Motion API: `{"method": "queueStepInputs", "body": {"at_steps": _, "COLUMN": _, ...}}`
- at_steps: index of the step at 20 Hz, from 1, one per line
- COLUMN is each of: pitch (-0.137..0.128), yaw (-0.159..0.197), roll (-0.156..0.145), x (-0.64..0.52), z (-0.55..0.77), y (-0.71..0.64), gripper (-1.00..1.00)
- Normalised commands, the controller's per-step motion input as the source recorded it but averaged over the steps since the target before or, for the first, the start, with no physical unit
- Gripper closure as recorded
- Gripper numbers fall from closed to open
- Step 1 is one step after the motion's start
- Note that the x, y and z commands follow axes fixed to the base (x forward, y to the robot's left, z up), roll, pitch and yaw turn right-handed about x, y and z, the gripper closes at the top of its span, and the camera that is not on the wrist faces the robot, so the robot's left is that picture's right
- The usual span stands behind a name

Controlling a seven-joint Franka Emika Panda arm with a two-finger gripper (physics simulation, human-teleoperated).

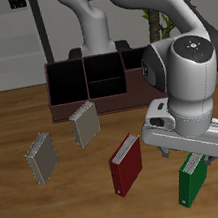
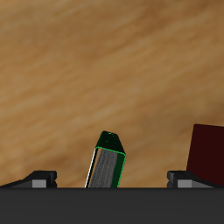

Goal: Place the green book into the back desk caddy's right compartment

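Note:
The green book (image 1: pixel 192 182) rests on the wooden table near the front edge; the wrist view shows its green cover and white page edges (image 2: pixel 107 163). My gripper (image 1: pixel 192 158) hangs just above it, open. In the wrist view the book sits between the gripper's (image 2: pixel 111 178) two spread fingertips (image 2: pixel 40 178), touching neither. The back desk caddy (image 1: pixel 90 102), a dark maroon-brown box, stands far back on the table. Its right compartment (image 1: pixel 66 85) is the end section with reddish-brown walls, and it holds nothing.
A dark red book (image 1: pixel 127 164) lies beside the green one, its corner showing in the wrist view (image 2: pixel 208 154). Two grey books (image 1: pixel 40 157) (image 1: pixel 84 123) lie to the left of it. The robot's arm rises behind the caddy, with a plant and shelving beyond.

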Motion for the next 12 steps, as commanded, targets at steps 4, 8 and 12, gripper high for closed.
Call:
{"method": "queueStepInputs", "body": {"at_steps": 4, "pitch": -0.003, "yaw": 0.001, "roll": 0.009, "x": -0.04, "z": -0.21, "y": 0.09, "gripper": -1.0}}
{"method": "queueStepInputs", "body": {"at_steps": 8, "pitch": 0.003, "yaw": -0.028, "roll": -0.018, "x": 0.01, "z": -0.17, "y": -0.02, "gripper": -1.0}}
{"method": "queueStepInputs", "body": {"at_steps": 12, "pitch": 0.022, "yaw": -0.015, "roll": -0.02, "x": 0.02, "z": -0.24, "y": -0.04, "gripper": -1.0}}
